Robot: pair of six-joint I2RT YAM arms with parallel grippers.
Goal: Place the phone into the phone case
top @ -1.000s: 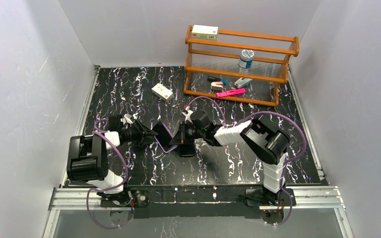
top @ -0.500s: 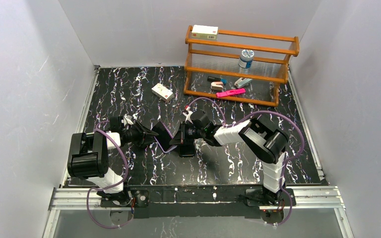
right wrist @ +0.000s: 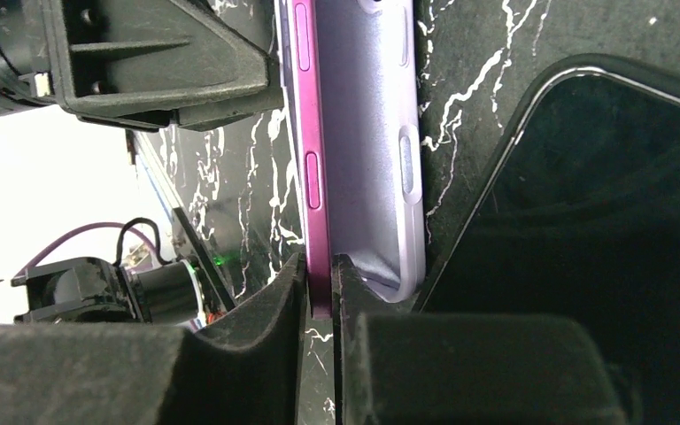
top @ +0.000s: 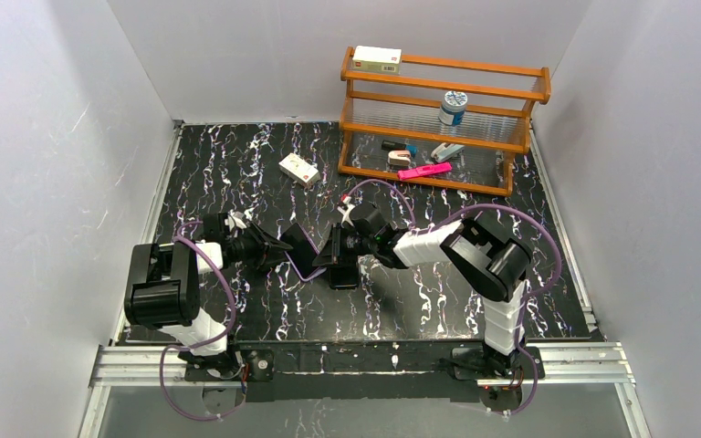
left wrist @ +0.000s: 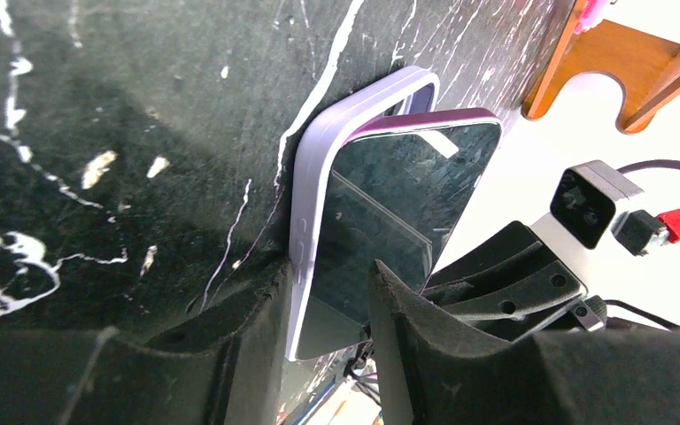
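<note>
Left end effector (left wrist: pixel 328 283) is clamping the phone case (left wrist: pixel 305 195) steady so right end effector (right wrist: pixel 319 266), at three o'clock, pinching the phone (right wrist: pixel 305 106), can seat it.

The phone case (left wrist: pixel 305 212) is pale lavender; the phone (left wrist: pixel 398 195) has a glossy near-black screen with a magenta rim. At the right of the right wrist view a slab (right wrist: pixel 602 177) is black with a thin pale edge line. The table (top: pixel 237 155) is black with white marble veins, the rack (top: pixel 447 64) at upper right orange-brown wood, the cables (top: pixel 502 208) purple
</note>
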